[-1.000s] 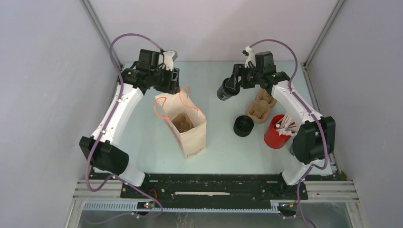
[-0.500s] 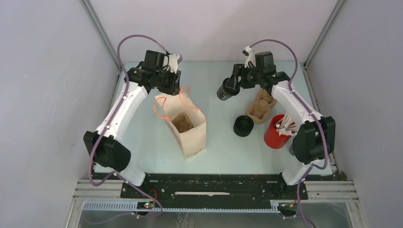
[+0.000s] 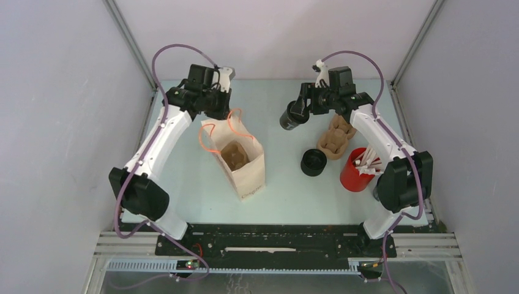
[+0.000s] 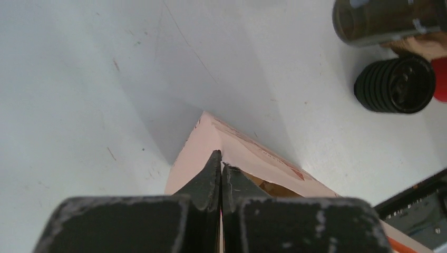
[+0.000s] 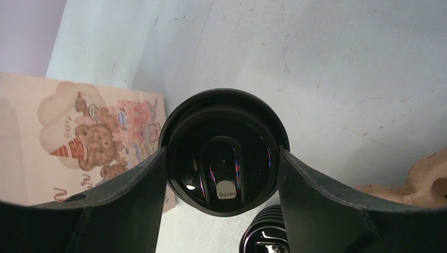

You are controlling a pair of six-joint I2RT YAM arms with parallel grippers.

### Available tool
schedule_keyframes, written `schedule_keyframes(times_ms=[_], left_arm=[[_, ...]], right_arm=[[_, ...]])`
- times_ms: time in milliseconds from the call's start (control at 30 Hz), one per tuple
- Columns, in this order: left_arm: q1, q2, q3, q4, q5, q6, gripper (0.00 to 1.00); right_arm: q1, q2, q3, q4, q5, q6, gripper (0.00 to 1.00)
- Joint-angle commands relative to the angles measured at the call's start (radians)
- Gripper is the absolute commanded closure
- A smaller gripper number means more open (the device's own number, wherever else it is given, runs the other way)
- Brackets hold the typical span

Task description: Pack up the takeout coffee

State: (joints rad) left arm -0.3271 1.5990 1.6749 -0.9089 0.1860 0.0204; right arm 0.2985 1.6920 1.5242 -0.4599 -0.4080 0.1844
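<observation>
R gripper clamps takeout coffee, axis tilted, lid twd wrist; L gripper pinching bag rim

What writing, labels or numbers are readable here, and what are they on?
None reads clearly.
Dark script low on the paper bag front: too small to read.
Lettering beside the bag's teddy-bear drawing: blurred.
Print on the white sticker on the takeout coffee lid: too blurred.
Embossed marks on that lid: unreadable.
</observation>
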Motion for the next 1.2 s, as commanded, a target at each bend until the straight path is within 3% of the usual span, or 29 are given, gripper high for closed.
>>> schedule_keyframes(times_ms=[0,267,600,767,900,1033,1167], left_arm=[[-0.003,-0.130,-0.006,0.149,-0.086,-0.122,1.00],[-0.004,-0.290,-0.147,0.493,-0.238,-0.343,1.00],[-0.003,-0.487,-0.634,0.885,-0.300,-0.469,1.00],[-0.003,-0.584,-0.719,0.817,-0.316,-0.485,1.00],[-0.003,-0.675,-0.786,0.804,-0.314,-0.483,1.00],[-0.003,-0.744,-0.828,0.792,-0.305,-0.483,1.00],[-0.004,-0.779,-0.842,0.796,-0.288,-0.483,1.00]], right_arm=[[0.018,-0.096,0.037,-0.019,0.020,0.004,0.56],[0.053,-0.182,0.051,-0.049,0.039,0.006,0.56],[0.199,-0.322,0.045,-0.120,0.123,-0.079,0.57],[0.328,-0.400,0.012,-0.165,0.134,-0.172,0.58],[0.500,-0.463,-0.001,-0.197,0.170,-0.264,0.58],[0.669,-0.493,0.031,-0.247,0.318,-0.320,0.58],[0.759,-0.509,0.076,-0.307,0.408,-0.336,0.58]])
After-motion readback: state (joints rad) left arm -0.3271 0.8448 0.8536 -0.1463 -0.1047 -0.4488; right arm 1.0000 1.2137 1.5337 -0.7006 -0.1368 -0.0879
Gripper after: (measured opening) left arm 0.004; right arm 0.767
